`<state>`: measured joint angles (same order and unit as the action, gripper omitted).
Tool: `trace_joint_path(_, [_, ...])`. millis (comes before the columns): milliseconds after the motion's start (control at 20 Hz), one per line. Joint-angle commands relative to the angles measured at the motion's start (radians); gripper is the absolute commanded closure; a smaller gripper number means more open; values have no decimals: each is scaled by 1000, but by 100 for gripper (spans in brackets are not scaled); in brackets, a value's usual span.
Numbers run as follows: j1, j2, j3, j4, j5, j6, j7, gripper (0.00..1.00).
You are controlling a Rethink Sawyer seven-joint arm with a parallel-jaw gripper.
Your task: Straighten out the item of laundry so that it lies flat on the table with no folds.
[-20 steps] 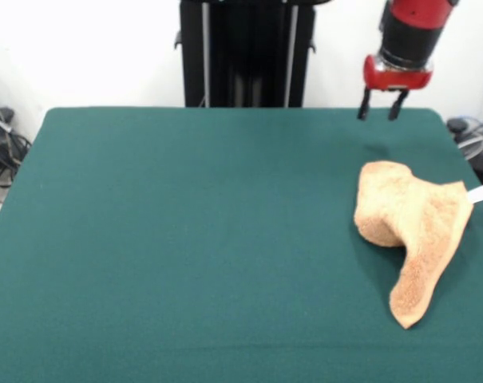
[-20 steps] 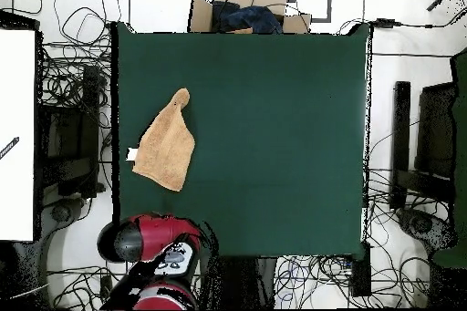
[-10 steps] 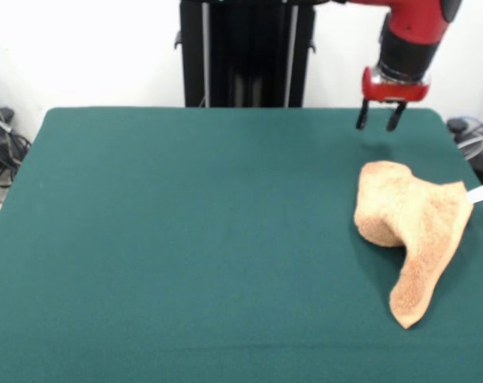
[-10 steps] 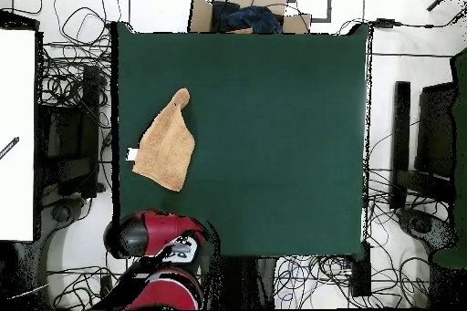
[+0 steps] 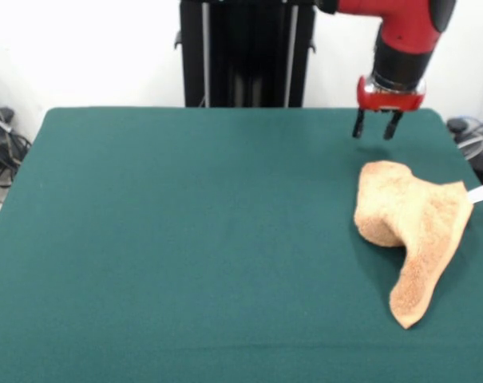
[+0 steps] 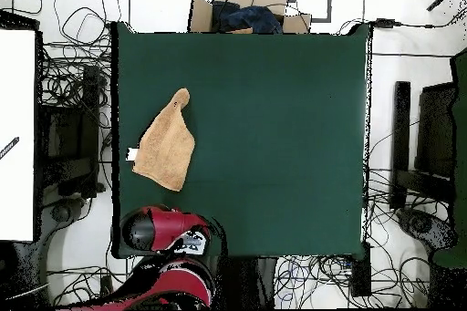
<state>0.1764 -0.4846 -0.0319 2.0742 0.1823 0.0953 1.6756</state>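
The orange-tan towel lies folded and bunched near the right edge of the dark green table, with a narrow tail toward the front and a small white tag at its right side. In the overhead view the towel sits by the table's left edge. My gripper hangs open above the table's far right part, a short way behind the towel, with nothing between its fingers. The overhead view shows the red arm over the table's bottom left corner.
A cardboard box with dark cloth stands beyond the table's top edge in the overhead view. Cables and equipment surround the table on the floor. A black pedestal column rises behind the far edge.
The gripper has come lower and slightly left, closer to the towel's far edge. The towel has not moved.
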Motion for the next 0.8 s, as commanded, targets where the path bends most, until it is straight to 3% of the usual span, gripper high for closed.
trace_joint_path(50, [4, 5, 97, -104, 77, -32, 235, 0])
trace_joint_path(450, [60, -23, 55, -138, 113, 27, 235, 0])
trace_joint_path(800, [57, 17, 78, -171, 132, 0, 228, 0])
